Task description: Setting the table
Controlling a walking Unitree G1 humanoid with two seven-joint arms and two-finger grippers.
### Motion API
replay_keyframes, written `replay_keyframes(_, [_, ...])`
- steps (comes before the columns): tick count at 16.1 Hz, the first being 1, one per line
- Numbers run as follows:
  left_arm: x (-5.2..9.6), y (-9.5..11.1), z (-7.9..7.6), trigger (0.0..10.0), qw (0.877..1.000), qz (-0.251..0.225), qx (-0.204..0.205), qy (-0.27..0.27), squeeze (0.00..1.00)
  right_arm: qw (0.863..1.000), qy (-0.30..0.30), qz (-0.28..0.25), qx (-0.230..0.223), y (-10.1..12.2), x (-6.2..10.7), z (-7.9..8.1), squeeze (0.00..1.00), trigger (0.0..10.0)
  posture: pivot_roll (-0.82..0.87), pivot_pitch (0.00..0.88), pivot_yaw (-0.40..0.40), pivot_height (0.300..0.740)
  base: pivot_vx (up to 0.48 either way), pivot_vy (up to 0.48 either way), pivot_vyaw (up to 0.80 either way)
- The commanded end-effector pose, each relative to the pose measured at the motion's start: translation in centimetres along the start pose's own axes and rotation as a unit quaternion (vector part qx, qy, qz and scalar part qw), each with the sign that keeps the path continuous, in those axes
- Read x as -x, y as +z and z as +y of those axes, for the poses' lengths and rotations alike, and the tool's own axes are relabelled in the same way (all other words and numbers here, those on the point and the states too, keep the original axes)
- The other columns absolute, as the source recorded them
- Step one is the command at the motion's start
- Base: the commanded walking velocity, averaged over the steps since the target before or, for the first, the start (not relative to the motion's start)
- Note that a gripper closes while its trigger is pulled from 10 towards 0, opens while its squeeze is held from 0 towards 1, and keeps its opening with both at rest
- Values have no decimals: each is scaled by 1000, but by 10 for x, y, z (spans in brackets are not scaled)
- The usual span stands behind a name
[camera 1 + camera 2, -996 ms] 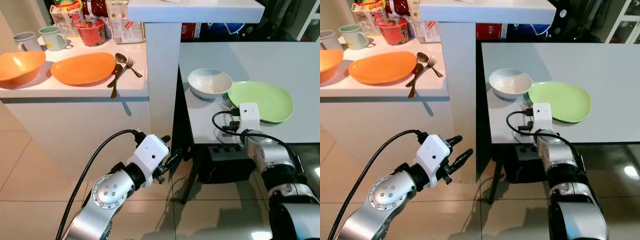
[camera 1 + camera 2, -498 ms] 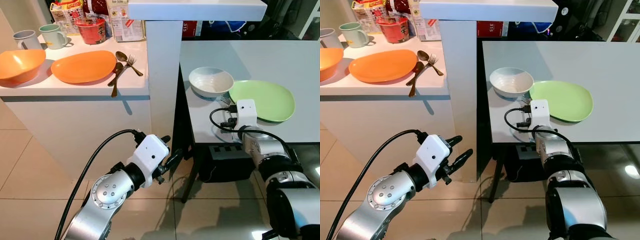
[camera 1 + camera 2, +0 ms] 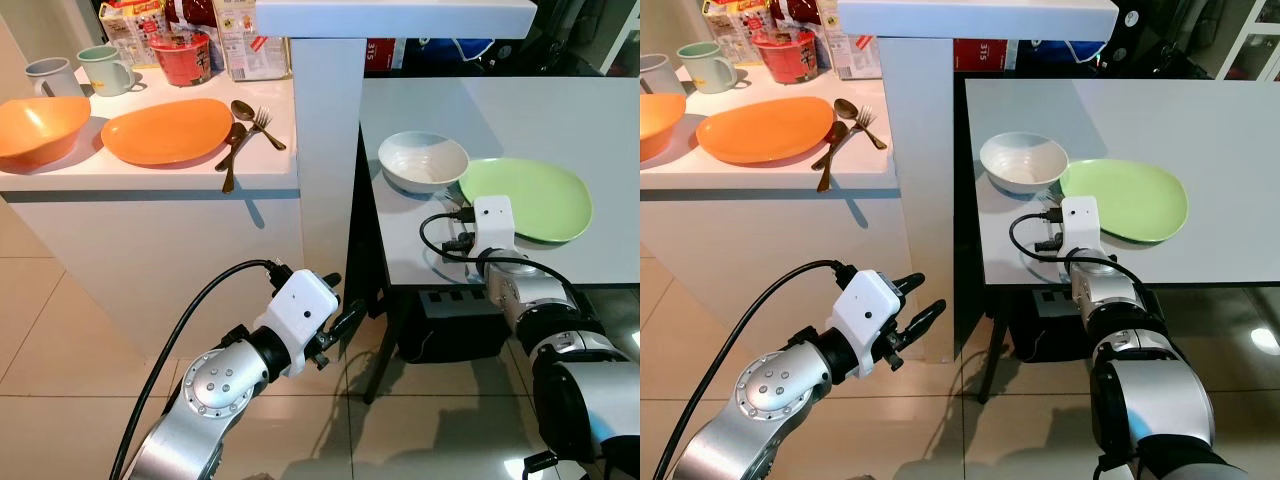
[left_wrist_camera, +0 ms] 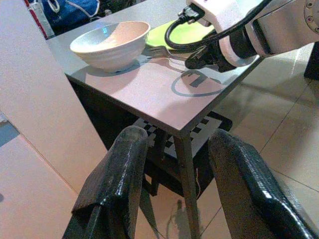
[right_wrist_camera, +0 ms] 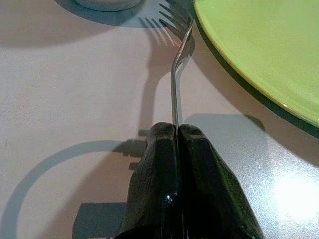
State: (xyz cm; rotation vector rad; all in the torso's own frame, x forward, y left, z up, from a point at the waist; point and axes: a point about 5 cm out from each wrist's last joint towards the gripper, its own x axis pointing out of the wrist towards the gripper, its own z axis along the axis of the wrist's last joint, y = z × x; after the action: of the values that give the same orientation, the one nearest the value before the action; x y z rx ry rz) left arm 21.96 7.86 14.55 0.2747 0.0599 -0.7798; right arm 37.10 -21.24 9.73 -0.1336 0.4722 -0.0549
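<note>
Right wrist view: my right claw [image 5: 178, 130] is pinching a fork [image 5: 178, 74] by its handle, fingers pressed tight w/ the thin metal stem between them. Fork's tines are reaching toward the gap between the white bowl [image 3: 423, 161] and the green plate [image 3: 525, 199], lying just beside the plate's near rim; can't tell if the tines are touching the grey surface [image 3: 560, 110] or sitting slightly off it. Head cam is showing my right arm stretched fwd over that surface's near edge, wrist camera block just in front of the plate. Bowl and plate are sitting side by side near that edge, bowl to the left, rims nearly touching.

My left claw [image 3: 345, 303] is held at about table-top height over the tiled floor [image 3: 60, 340], in front of the white pillar, fingers spread apart w/ nothing in them. Left wrist view is looking past those two black fingers [image 4: 115, 179] at the surface corner, the bowl and my other arm.

Off to the left, the white counter [image 3: 150, 180] is carrying an orange plate [image 3: 165, 134], an orange bowl [image 3: 38, 130], two mugs [image 3: 80, 73], a red cup [image 3: 180, 57], plus a spoon and fork set [image 3: 243, 130] lying beside the orange plate.
</note>
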Motion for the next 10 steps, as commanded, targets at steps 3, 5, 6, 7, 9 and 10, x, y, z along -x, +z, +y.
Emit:
replay_keyframes(3, [0, 4, -3, 10000, 1000, -3, -5, -11, 0, 1000, 0, -2, -6, 3, 0, -4, 859, 10000, -16, 57, 26, 740, 0, 0, 0])
replay_keyframes(5, [0, 3, -3, 10000, 1000, -3, -7, -11, 0, 1000, -1, -2, -6, 3, 0, -5, 1000, 10000, -16, 57, 26, 740, 0, 0, 0])
replay_keyframes(6, [0, 3, -3, 10000, 1000, -2, -7, -10, 0, 1000, -2, -2, -6, 3, 0, -5, 1000, 10000, -16, 57, 26, 740, 0, 0, 0])
replay_keyframes(7, [0, 3, -3, 10000, 1000, -3, -8, -10, 0, 1000, -2, -2, -6, 3, 0, -5, 1000, 10000, -16, 57, 26, 740, 0, 0, 0])
replay_keyframes(9, [-1, 3, -2, 10000, 1000, -3, -9, -11, 0, 1000, -3, -6, -10, 4, 0, -5, 1000, 10000, -16, 47, 26, 740, 0, 0, 0])
replay_keyframes(10, [-1, 3, -2, 10000, 1000, -3, -9, -11, 0, 1000, -3, -8, -11, 4, 0, -5, 1000, 10000, -16, 47, 26, 740, 0, 0, 0])
